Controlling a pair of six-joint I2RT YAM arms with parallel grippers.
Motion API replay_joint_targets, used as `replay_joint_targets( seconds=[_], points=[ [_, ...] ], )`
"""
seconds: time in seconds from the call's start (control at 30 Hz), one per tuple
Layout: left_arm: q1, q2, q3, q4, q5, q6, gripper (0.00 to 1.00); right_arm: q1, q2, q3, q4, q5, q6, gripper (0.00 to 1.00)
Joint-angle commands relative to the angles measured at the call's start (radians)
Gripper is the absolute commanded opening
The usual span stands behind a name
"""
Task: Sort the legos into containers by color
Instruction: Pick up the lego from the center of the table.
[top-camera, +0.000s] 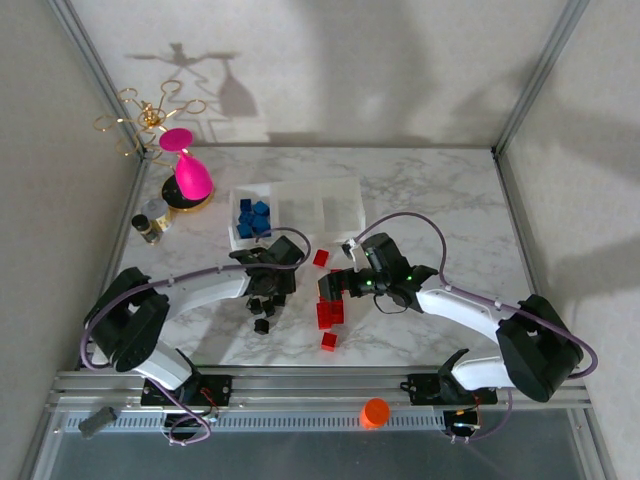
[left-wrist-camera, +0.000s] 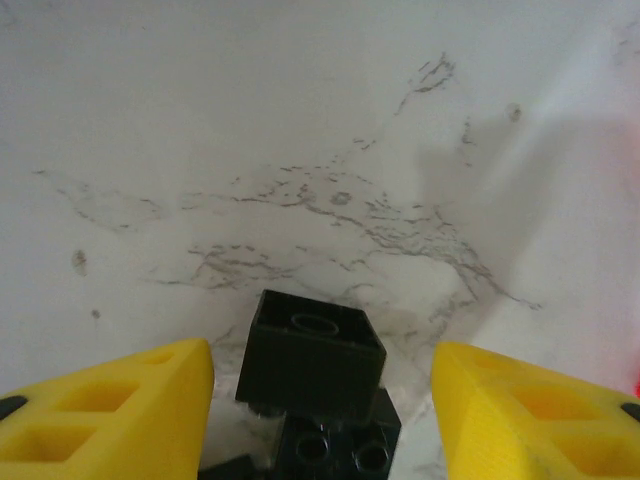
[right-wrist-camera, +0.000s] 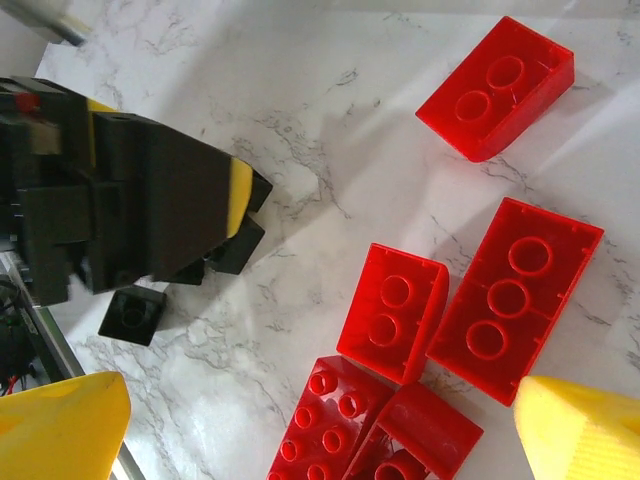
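The clear containers (top-camera: 338, 205) stand in a row at the back of the table; the left bin holds several blue legos (top-camera: 253, 217). Black legos (top-camera: 265, 305) lie in a loose cluster left of centre. My left gripper (top-camera: 272, 285) hovers open over them, its yellow fingers (left-wrist-camera: 110, 420) on either side of a black brick (left-wrist-camera: 312, 350) stacked on another. Red legos (top-camera: 330, 312) lie at centre, with two apart (top-camera: 321, 258). My right gripper (right-wrist-camera: 320, 425) is open above the red bricks (right-wrist-camera: 392, 312). The left gripper (right-wrist-camera: 130, 200) is also in the right wrist view.
A pink goblet (top-camera: 190, 175) and a gold wire stand (top-camera: 150, 118) are at the back left, with a small jar (top-camera: 150, 225) beside them. An orange cap (top-camera: 375, 411) lies on the front rail. Metal frame posts (top-camera: 100, 70) border the table.
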Motion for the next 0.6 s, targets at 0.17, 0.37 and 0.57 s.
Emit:
replay_joint_targets(
  seconds=[0.17,0.37,0.57],
  points=[
    [-0.006,0.103,0.045,0.03,-0.022,0.028,0.52,0.001,0.003,-0.002,0.009,0.009,0.005,0.99],
    [-0.006,0.104,0.05,0.022,-0.05,0.025,0.49,0.001,0.014,0.005,0.014,0.005,0.005,0.99],
    [-0.004,0.094,0.049,0.011,-0.059,0.025,0.43,0.002,0.025,0.018,0.015,-0.001,0.004,0.99]
  ],
)
